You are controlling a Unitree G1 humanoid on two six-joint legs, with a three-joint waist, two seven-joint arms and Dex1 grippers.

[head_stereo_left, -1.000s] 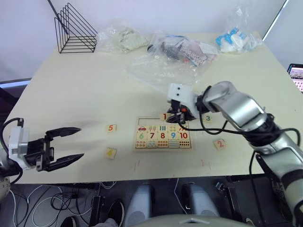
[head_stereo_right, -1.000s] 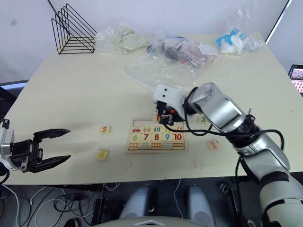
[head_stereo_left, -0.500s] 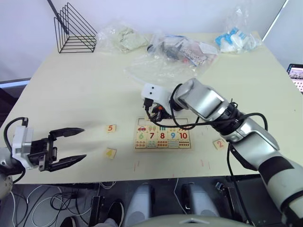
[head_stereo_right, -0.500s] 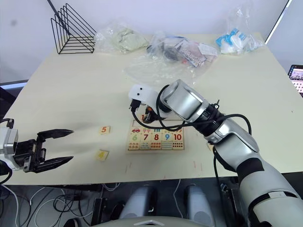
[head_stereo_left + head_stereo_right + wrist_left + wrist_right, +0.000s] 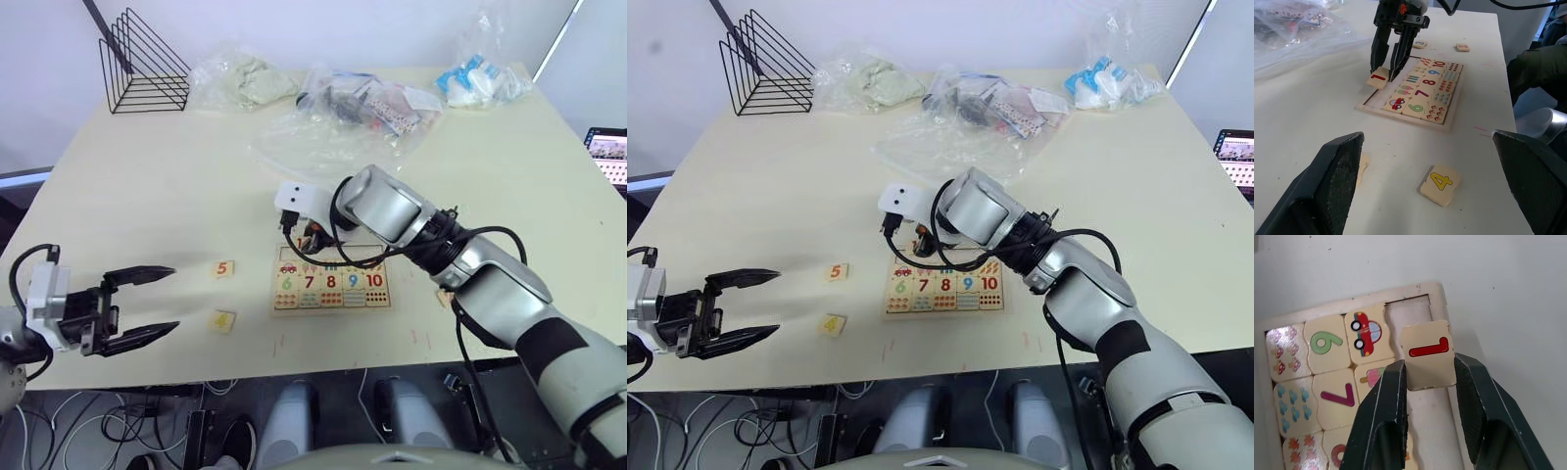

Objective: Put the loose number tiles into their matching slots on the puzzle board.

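the "1" tile (image 5: 1428,354) is pinched in the right gripper (image 5: 1430,377) and has been carried leftward along the puzzle board (image 5: 331,305) — now over its empty top-row end slot; left gripper (image 5: 137,305) is held wide open — release judged next

The right arm hides part of the puzzle board's (image 5: 331,284) top row.

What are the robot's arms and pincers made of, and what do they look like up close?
The right arm is a chain of rounded silver-grey shells with black joints and loose black cables looping alongside. A white box with small dark dots sits at its wrist. Each arm ends in two long, tapering black fingers: the left gripper also sits behind a white block, with a black cable curling off it.
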